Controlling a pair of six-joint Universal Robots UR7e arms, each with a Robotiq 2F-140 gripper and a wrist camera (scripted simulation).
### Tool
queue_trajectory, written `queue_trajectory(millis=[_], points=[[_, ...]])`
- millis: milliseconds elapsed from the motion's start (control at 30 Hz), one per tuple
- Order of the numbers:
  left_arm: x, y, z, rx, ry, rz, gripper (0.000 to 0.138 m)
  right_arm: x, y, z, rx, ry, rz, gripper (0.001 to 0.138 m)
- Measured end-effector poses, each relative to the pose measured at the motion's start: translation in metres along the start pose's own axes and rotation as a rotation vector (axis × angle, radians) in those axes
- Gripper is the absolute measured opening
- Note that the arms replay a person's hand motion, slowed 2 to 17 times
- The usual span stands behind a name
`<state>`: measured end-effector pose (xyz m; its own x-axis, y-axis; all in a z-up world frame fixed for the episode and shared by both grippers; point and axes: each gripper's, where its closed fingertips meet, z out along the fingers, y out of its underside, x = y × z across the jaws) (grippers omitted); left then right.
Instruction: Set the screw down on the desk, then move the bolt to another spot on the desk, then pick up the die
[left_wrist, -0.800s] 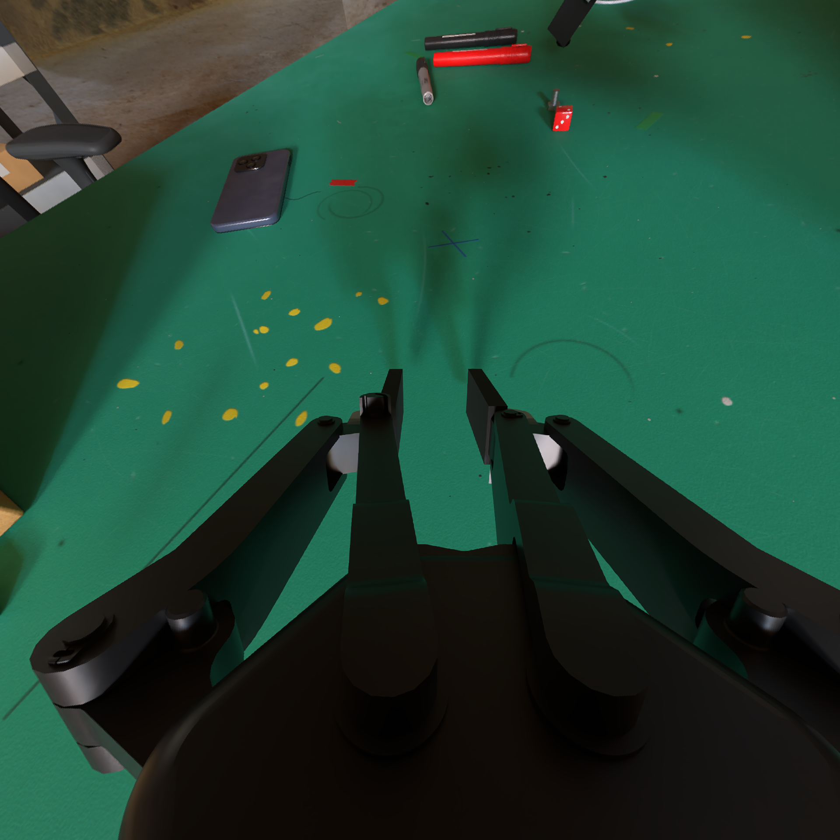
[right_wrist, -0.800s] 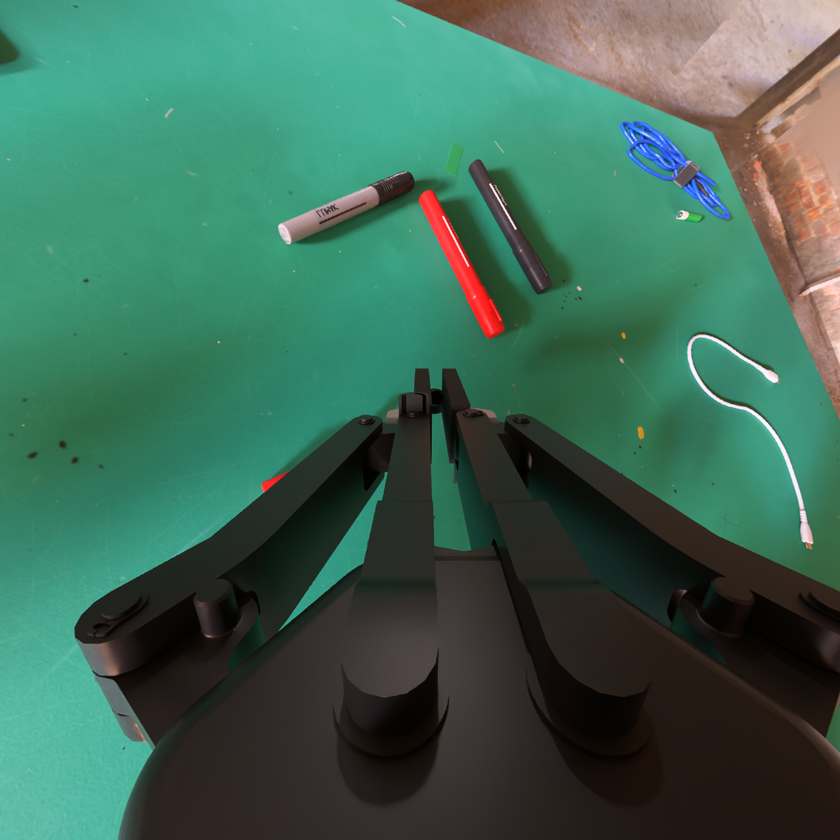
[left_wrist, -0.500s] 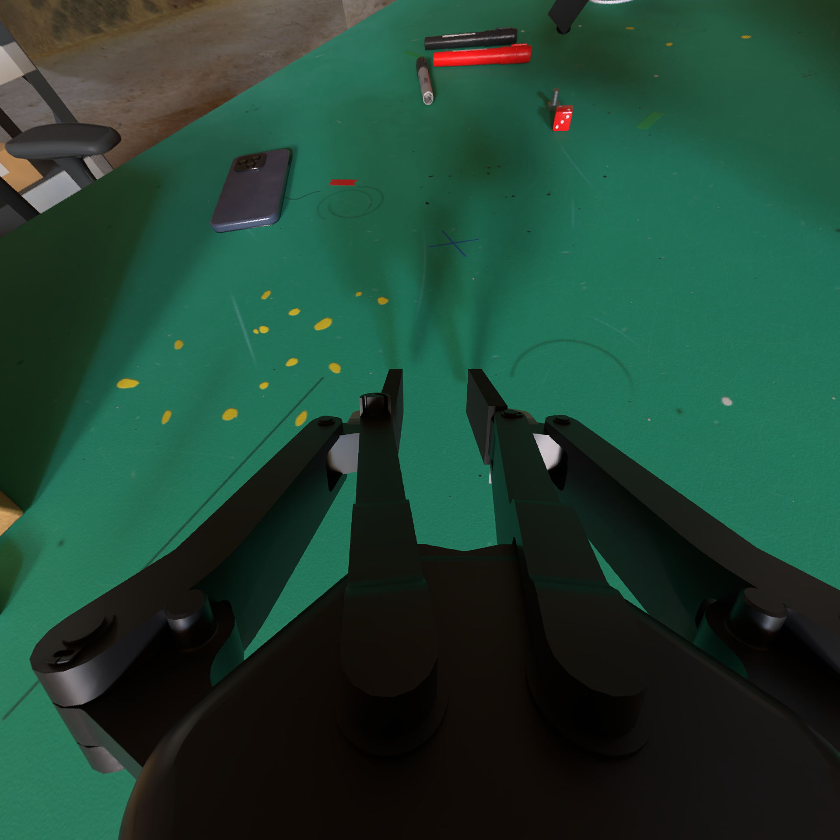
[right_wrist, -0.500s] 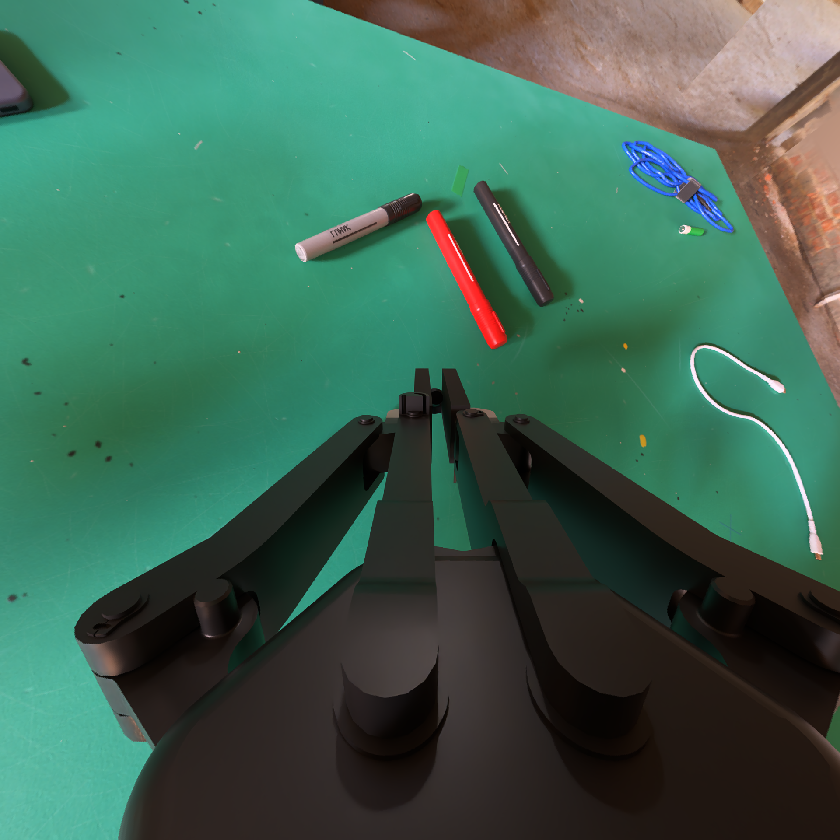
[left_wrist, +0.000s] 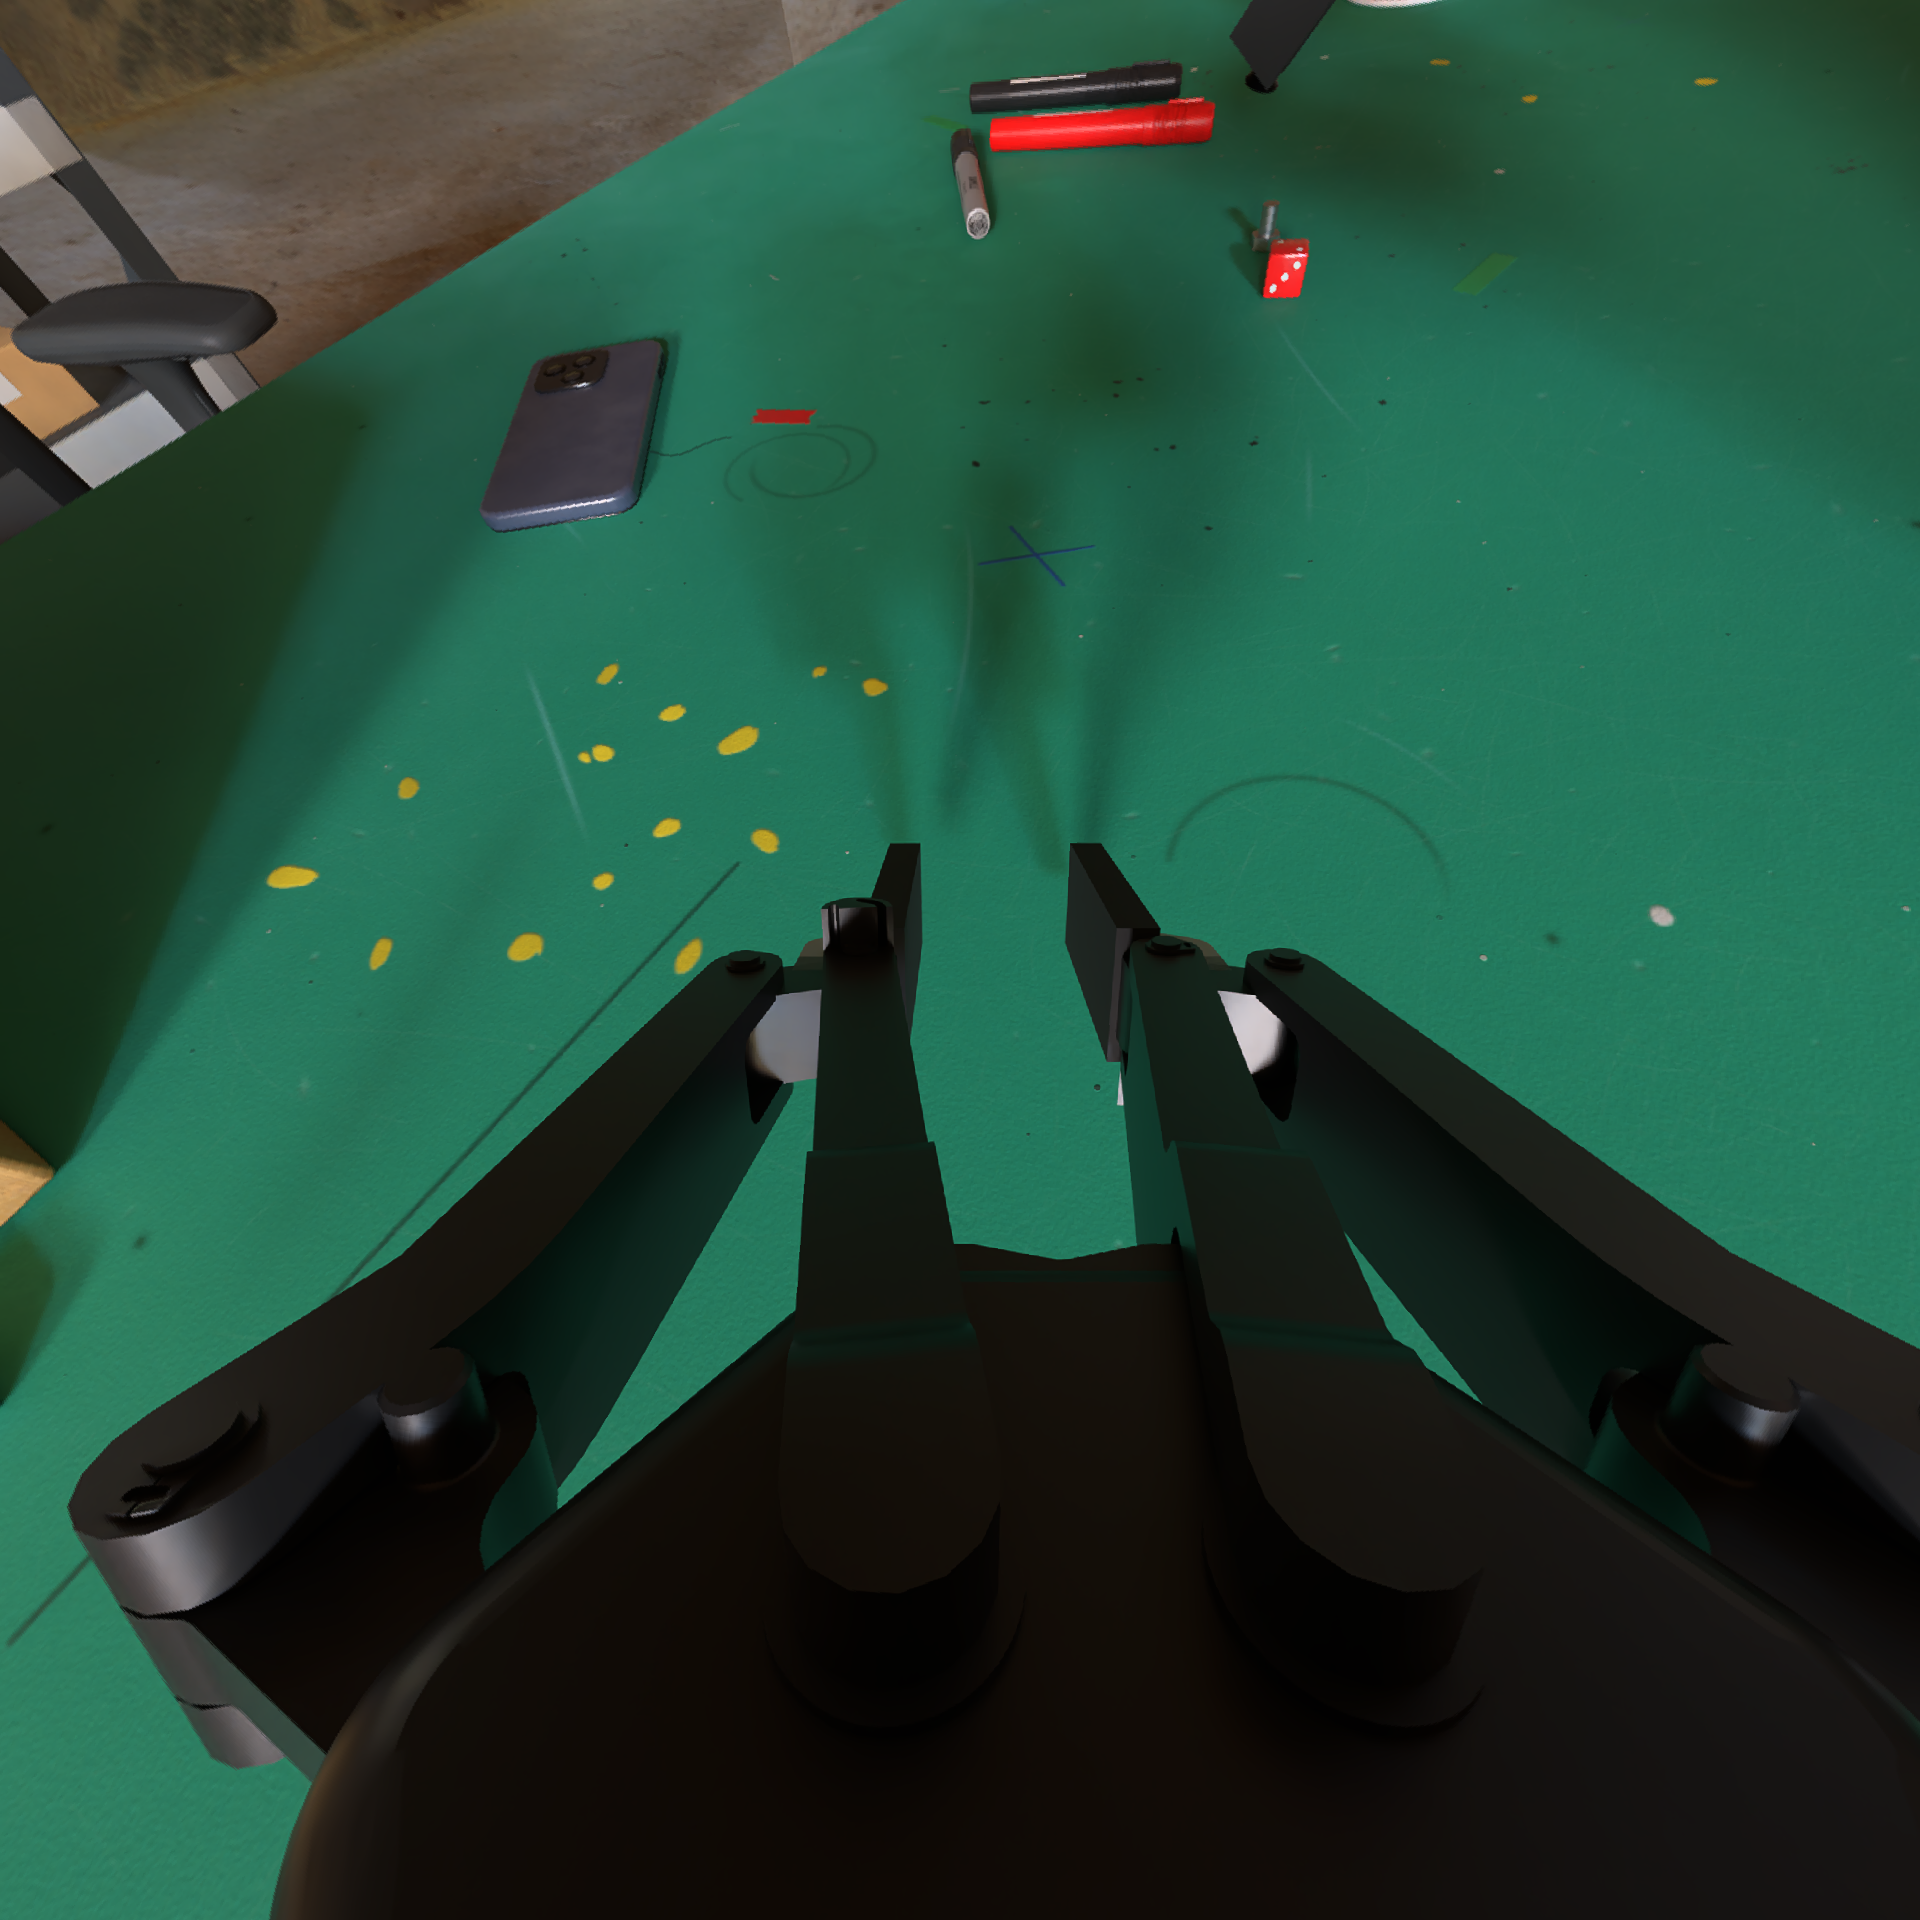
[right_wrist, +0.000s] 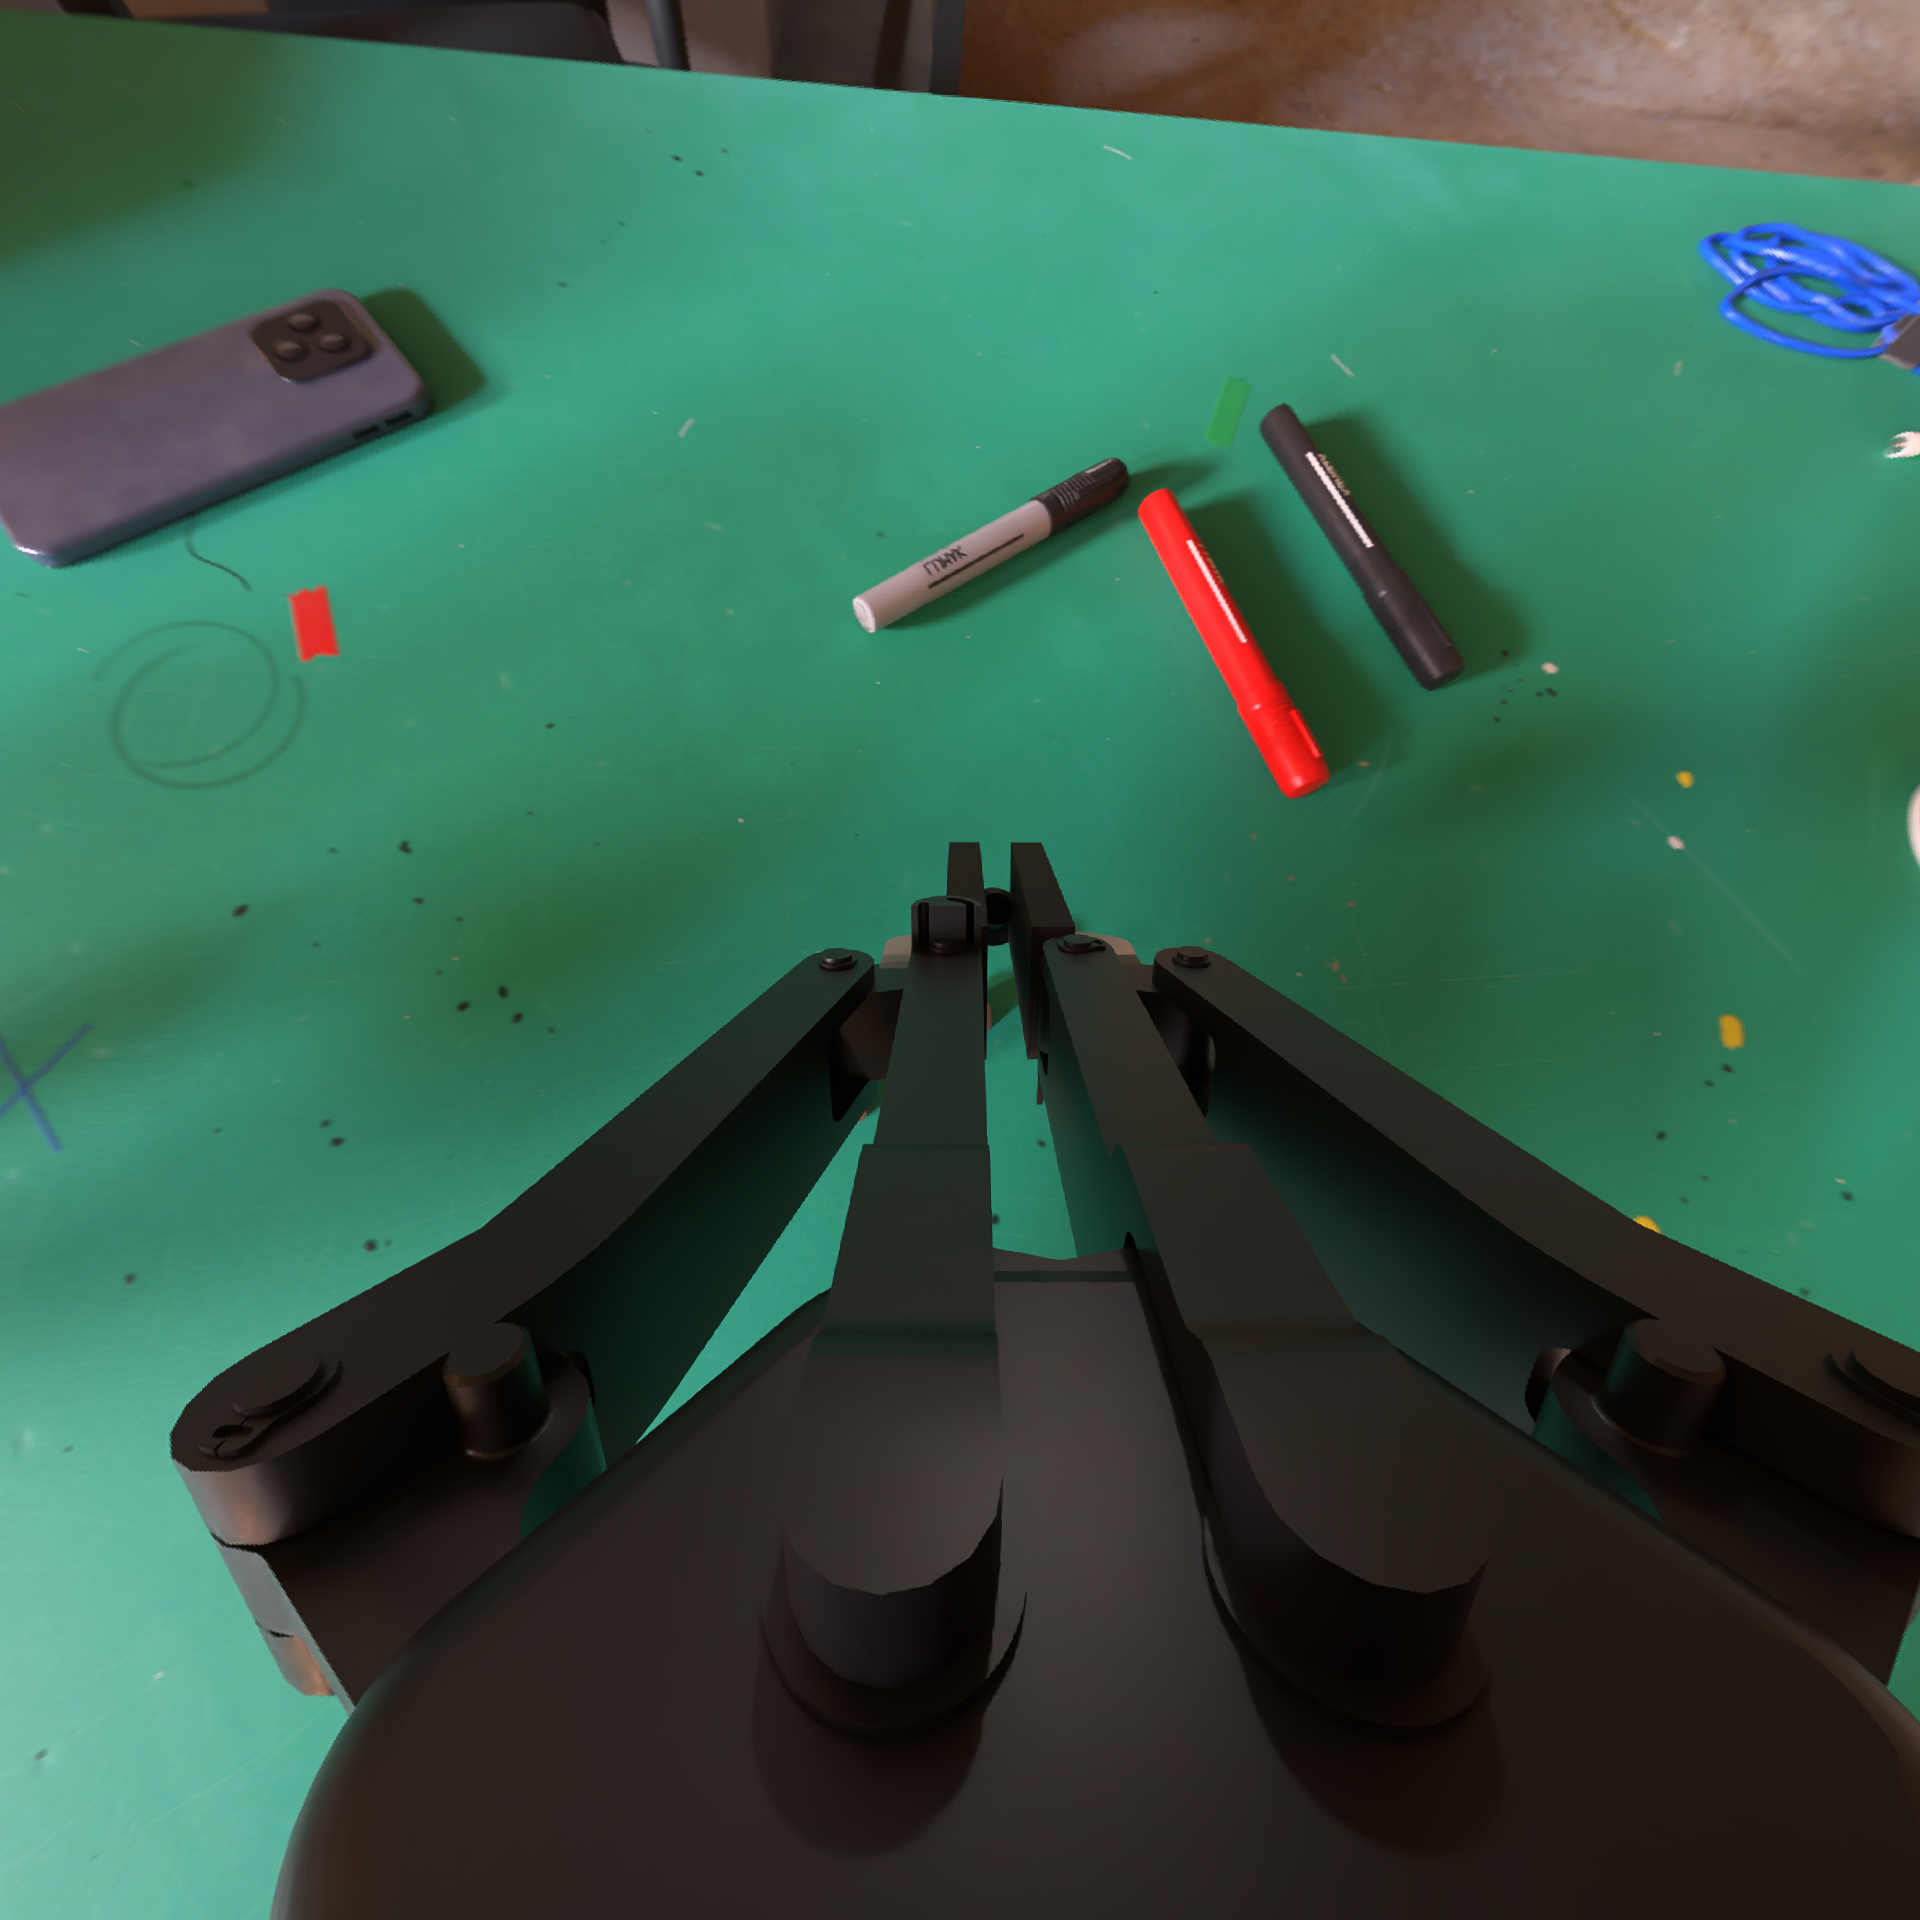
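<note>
In the left wrist view a red die (left_wrist: 1285, 270) lies on the green desk (left_wrist: 1558, 623) at the far upper right, with a small grey bolt (left_wrist: 1265, 227) touching its far side. My left gripper (left_wrist: 995, 873) is open and empty, low over the desk, far from both. My right gripper (right_wrist: 995, 868) is almost shut on a small dark screw (right_wrist: 995, 907) that shows only as a stub between the fingers, held above the desk. Die and bolt are out of the right wrist view. Part of the right gripper shows in the left wrist view's top edge (left_wrist: 1273, 42).
A grey phone (right_wrist: 208, 426) lies at the left. A grey-and-black marker (right_wrist: 987, 551), a red marker (right_wrist: 1231, 644) and a black marker (right_wrist: 1361, 545) lie ahead of my right gripper. A blue cable coil (right_wrist: 1808, 291) lies far right. A chair armrest (left_wrist: 145, 322) stands beyond the desk edge.
My right gripper has swung left and tilted up with the screw still in it; the phone has come into its view and the white cable has left. The left gripper has not moved.
</note>
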<state>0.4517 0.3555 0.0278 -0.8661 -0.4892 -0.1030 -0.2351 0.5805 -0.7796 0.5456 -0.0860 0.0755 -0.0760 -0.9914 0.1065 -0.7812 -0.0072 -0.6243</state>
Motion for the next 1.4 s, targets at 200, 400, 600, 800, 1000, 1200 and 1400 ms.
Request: queue_trajectory(millis=[200, 400, 600, 800, 1000, 1200, 1400], points=[[0.0, 0.0, 0.0, 0.0, 0.0, 0.001, 0.038, -0.019, -0.001, -0.004, 0.005, -0.145, 0.041, 0.008], [0.0, 0.0, 0.0, 0.0, 0.0, 0.001, 0.038, -0.042, -0.001, -0.011, 0.002, -0.313, 0.072, 0.008], [0.0, 0.0, 0.0, 0.0, 0.0, 0.0, 0.038, -0.061, -0.003, -0.021, 0.002, -0.465, 0.099, 0.008], [0.0, 0.0, 0.0, 0.0, 0.0, -0.001, 0.038, -0.078, -0.003, -0.031, -0.001, -0.598, 0.117, 0.008], [0.0, 0.0, 0.0, 0.0, 0.0, -0.001, 0.038, -0.093, -0.001, -0.041, -0.011, -0.715, 0.109, 0.008], [0.0, 0.0, 0.0, -0.001, 0.0, 0.0, 0.038, -0.107, -0.002, -0.052, -0.001, -0.819, 0.079, 0.008], [0.0, 0.0, 0.0, -0.001, 0.0, 0.0, 0.038, -0.115, 0.0, -0.059, 0.0, -0.888, 0.054, 0.008]])
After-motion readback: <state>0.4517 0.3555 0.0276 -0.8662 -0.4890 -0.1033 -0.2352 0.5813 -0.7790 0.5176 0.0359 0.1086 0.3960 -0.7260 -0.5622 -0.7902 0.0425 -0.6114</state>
